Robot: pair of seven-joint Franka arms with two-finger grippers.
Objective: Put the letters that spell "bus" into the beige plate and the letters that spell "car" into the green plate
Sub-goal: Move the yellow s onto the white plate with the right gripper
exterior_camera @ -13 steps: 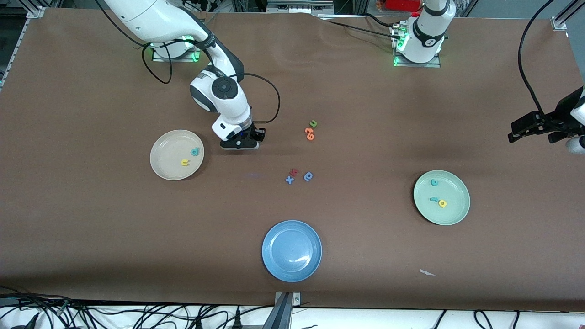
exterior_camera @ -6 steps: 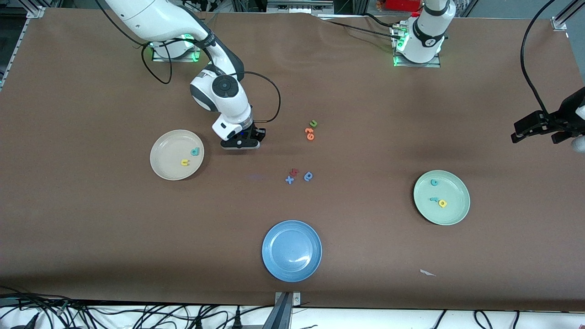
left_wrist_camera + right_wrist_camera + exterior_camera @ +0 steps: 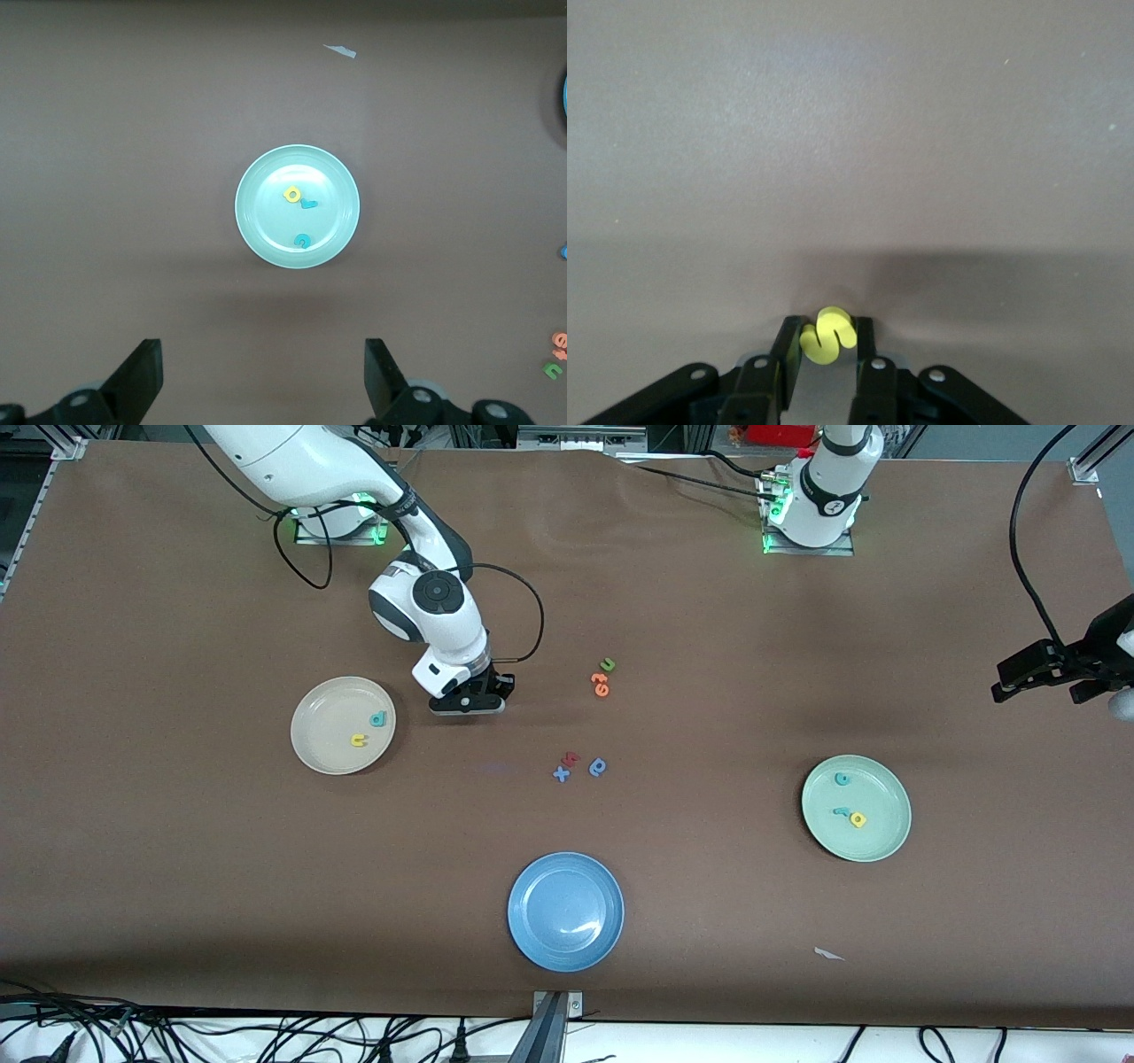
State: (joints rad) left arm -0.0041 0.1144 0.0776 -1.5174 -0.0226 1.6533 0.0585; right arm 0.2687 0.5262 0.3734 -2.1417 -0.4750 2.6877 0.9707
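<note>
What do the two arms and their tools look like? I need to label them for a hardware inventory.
Both arms are glossy white with dark joint bands and green-lit bases. The right tool is black with slim fingers, and a black cable loops beside its wrist. The left tool is black too, with broad wedge-shaped fingers.

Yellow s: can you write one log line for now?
right end effector: shut on yellow s | left end effector: open, waiting | beige plate: b, u
</note>
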